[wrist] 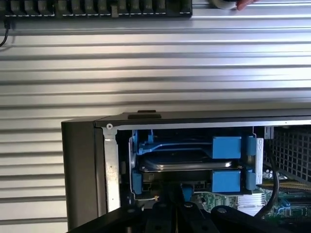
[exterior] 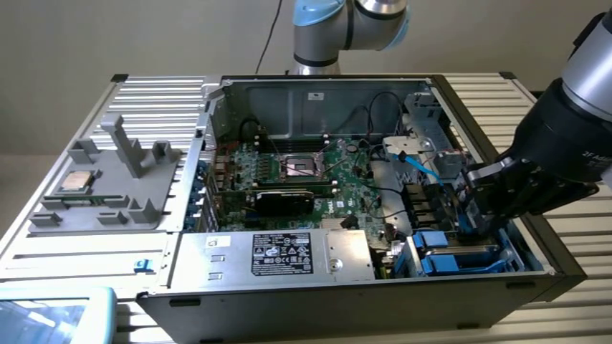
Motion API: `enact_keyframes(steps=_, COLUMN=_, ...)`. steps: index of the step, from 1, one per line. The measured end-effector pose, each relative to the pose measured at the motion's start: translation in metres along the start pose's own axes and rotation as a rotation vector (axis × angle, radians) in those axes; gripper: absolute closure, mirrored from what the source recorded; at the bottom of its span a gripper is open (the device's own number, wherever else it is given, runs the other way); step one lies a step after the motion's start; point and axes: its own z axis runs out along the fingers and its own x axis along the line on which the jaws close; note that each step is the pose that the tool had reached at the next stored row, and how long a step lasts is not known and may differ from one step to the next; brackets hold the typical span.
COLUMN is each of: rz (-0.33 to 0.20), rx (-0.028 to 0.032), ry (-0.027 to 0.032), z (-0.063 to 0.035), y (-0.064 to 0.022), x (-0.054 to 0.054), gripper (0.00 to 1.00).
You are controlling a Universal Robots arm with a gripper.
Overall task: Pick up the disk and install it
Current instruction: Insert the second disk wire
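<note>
The disk (wrist: pixel 188 163) lies flat in the drive bay at the corner of the open computer case (exterior: pixel 316 301), its silver-grey body framed by the bright blue carrier (wrist: pixel 226 146). In the exterior view the disk (exterior: pixel 457 258) sits at the case's lower right. My gripper (exterior: pixel 471 229) reaches down into the case just behind that bay. In the wrist view the dark fingers (wrist: pixel 167 208) stand together, shut, with their tips close to the carrier's near edge. Whether they touch it I cannot tell.
A motherboard (exterior: pixel 306 172) fills the case's middle, with a blue cable (exterior: pixel 421 168) beside it and a silver box with a black label (exterior: pixel 277 254) in front. A grey fixture (exterior: pixel 125 179) holding a small square chip (exterior: pixel 77 183) stands on the ribbed metal table (wrist: pixel 155 73).
</note>
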Motion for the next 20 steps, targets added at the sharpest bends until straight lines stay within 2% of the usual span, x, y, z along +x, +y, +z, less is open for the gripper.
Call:
enact_keyframes(steps=5, rz=0.0, rx=0.0008, ry=0.0003, z=0.0003, y=-0.0008, x=-0.0029, gripper=0.89)
enact_keyframes(steps=10, rz=-0.004, rx=0.0008, ry=0.0012, z=0.001, y=-0.0023, x=0.0023, gripper=0.89)
enact_keyframes(steps=20, rz=-0.016, rx=0.0039, ry=0.0009, z=0.0082, y=-0.0021, x=0.0027, gripper=0.89)
